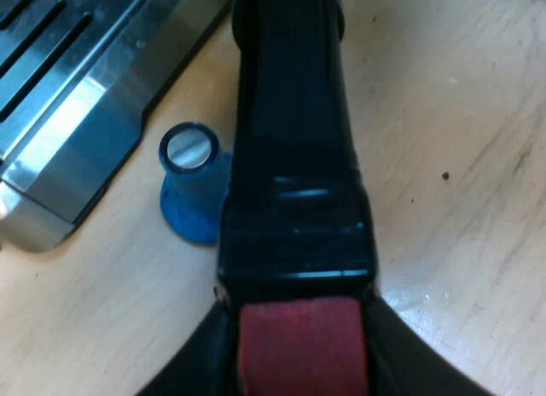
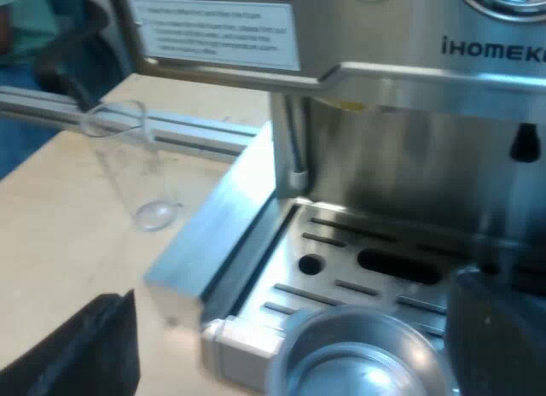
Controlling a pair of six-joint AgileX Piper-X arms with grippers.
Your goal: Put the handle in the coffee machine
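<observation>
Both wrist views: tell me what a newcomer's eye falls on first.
The dark handle with its red end, clamped in the left gripper, above the table near a blue tamper. Then the holder's round metal basket at the drip tray of the espresso machine, with a measuring glass standing nearby.

Bright light, white glare on the espresso machine (image 1: 68,148).

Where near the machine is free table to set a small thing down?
Bare wood lies beyond the handle, on its side away from the blue tamper, and between the measuring glass and the drip tray. Crowded: the gap among tamper, handle and tray corner, and the tray's front, where the holder's basket is.
</observation>
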